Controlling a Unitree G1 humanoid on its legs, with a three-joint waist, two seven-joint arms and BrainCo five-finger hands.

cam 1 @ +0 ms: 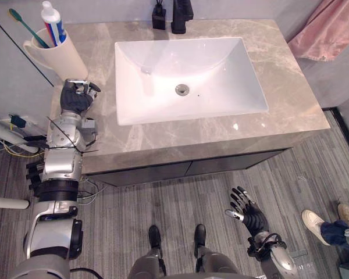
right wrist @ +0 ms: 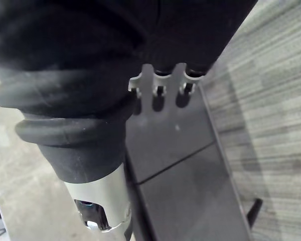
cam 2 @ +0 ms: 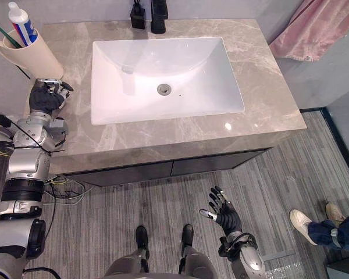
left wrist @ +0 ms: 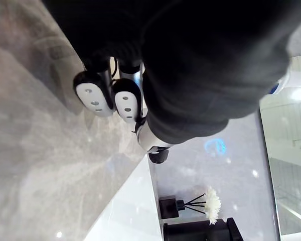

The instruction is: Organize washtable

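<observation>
left hand fingers curled, empty; cup just beyond fingertips | right hand fingers spread, idle | step: likely wrap-up; next: pull left hand away without nudging cup

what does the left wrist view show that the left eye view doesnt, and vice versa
The left wrist view adds white flower heads on the black diffuser's sticks and the left hand's curled fingers up close. The left eye view adds the sink drain, a pink cloth, the open right hand and a person's shoe. Both share the marble counter, the white sink and the black faucet.
</observation>
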